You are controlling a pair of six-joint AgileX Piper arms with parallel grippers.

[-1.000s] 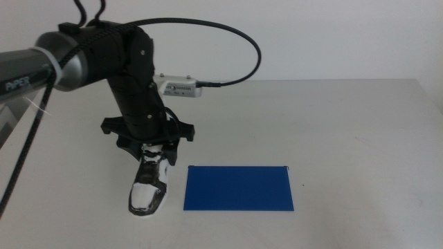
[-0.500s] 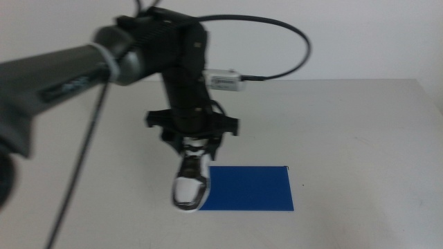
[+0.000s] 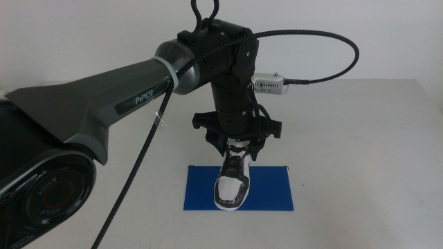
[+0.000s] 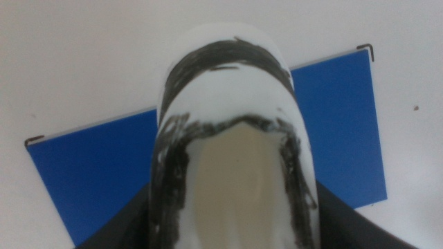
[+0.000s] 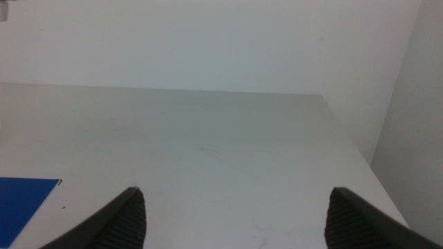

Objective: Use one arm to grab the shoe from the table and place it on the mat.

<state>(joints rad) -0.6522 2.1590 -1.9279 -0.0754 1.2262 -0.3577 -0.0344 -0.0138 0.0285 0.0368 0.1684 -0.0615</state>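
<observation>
The left gripper clamps the shoe by its middle — toe hanging over the mat, ready for lowering; the right gripper waits, spread wide.

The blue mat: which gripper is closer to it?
Left. The left gripper holds the shoe directly over the mat; the right gripper waits off beside it, jaws open.
</observation>
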